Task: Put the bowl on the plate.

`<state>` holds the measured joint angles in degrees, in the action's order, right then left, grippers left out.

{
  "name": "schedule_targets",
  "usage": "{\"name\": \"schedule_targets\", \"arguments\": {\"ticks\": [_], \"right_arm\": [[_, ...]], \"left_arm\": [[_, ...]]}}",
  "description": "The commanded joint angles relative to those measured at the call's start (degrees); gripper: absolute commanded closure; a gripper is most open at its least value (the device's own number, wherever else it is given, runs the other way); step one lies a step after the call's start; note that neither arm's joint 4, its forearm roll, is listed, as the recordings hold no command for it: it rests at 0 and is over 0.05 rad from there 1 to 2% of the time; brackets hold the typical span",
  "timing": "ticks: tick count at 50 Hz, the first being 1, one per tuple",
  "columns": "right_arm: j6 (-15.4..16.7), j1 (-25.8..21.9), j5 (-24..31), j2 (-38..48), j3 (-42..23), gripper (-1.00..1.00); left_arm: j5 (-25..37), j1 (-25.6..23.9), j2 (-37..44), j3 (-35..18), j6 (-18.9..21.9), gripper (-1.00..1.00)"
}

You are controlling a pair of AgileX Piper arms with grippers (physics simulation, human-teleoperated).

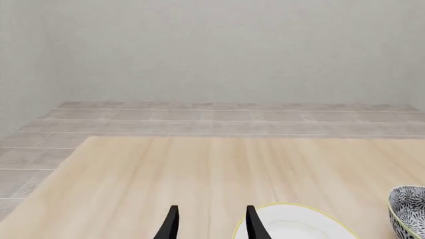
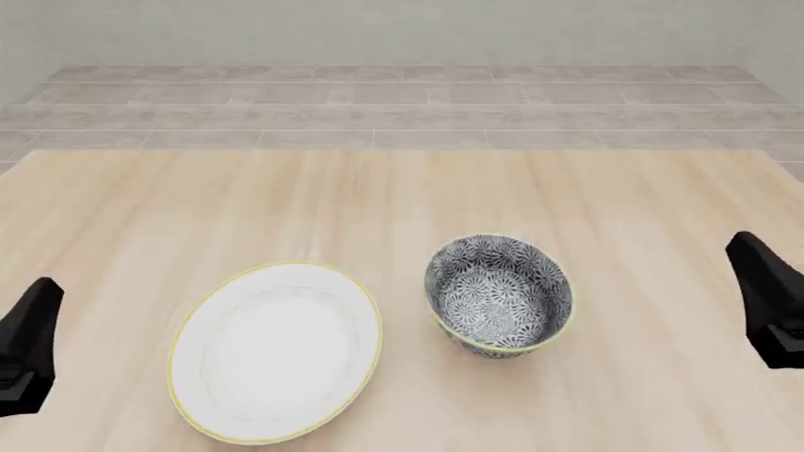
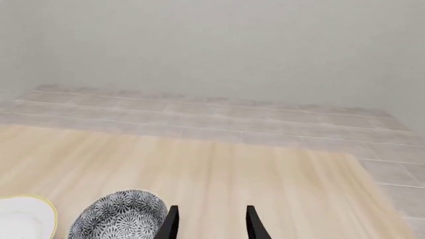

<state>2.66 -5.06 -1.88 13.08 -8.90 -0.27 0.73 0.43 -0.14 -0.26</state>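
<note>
Black and wedge-shaped, the left gripper point(image 2: 28, 347) sits at the left edge of the front view, beside the near-left part of the table and well apart from both dishes. In its own wrist view its two thin black fingers point(image 1: 172, 222) stand parted with bare wood between them; they hold nothing.

Next to the right lies the plain white, wide shallow round plate with a thin yellow rim point(image 2: 277, 350), flat on the near part of the light, wood-grained table top point(image 2: 377, 198). It is empty.

Just right of the plate, near but not touching it, stands the deep round bowl with a dense grey-and-white floral pattern and a thin yellow rim point(image 2: 500, 293), upright, mouth open upward. Being round, it has no long axis to align with.

Farthest right, the right gripper point(image 2: 769, 299) is near the table's right side, also parted and empty; its fingers point(image 3: 252, 221) show a clear gap. The bowl point(image 3: 119, 215) lies just beside them, toward the plate point(image 3: 25, 217). Judged from this layout, the right arm is nearer the bowl, and the carry would run leftward across the gap to the plate.

Beyond the table: a grey tiled floor point(image 2: 377, 104) and a plain pale wall point(image 3: 219, 45).
</note>
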Motion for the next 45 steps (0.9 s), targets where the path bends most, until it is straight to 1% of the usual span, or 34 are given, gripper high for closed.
{"name": "schedule_targets", "arguments": {"ticks": [1,2,7,11,12,14,19,21,25,33,36,38,45], "right_arm": [[1.4,-2.9,-2.2,11.4,-5.2,-1.00],[1.5,-3.4,-2.5,13.0,-5.8,-1.00],[3.1,-3.6,-2.6,15.1,-7.5,-1.00],[3.6,-4.6,-1.9,16.4,-8.9,-1.00],[4.6,-4.4,-2.1,17.9,-9.4,-1.00],[4.1,-5.0,-2.3,18.6,-9.7,-1.00],[4.8,-5.3,-2.6,20.0,-10.2,-1.00],[4.9,-5.7,-3.3,22.6,-11.2,-1.00],[5.2,-5.9,-4.1,24.7,-11.7,-1.00],[5.7,-6.7,-4.3,26.6,-12.9,-1.00],[5.5,-7.4,-4.6,28.4,-13.6,-1.00],[4.7,-8.5,-4.5,30.1,-14.3,-1.00],[4.5,-9.1,-5.0,35.6,-16.1,-1.00]], "left_arm": [[0.0,0.0,-0.2,0.0,0.1,-1.00],[-0.1,-0.1,-0.3,0.0,0.1,-1.00],[-0.2,-0.1,-0.3,0.0,0.2,-1.00],[-0.3,-0.1,-0.4,0.0,0.2,-1.00],[-0.3,-0.1,-0.4,0.0,0.2,-1.00],[-0.4,-0.2,-0.4,0.0,0.4,-1.00],[-0.4,-0.3,-0.4,0.0,0.4,-1.00],[-0.4,-0.3,-0.4,0.0,0.4,-1.00],[-0.4,-0.4,-0.4,0.0,0.6,-1.00],[-0.3,-0.4,-0.4,0.0,0.6,-1.00],[-0.3,-0.5,-0.4,0.0,0.7,-1.00],[-0.3,-0.6,-0.4,0.0,0.7,-1.00],[-0.3,-0.5,-0.4,0.0,0.7,-1.00]]}}
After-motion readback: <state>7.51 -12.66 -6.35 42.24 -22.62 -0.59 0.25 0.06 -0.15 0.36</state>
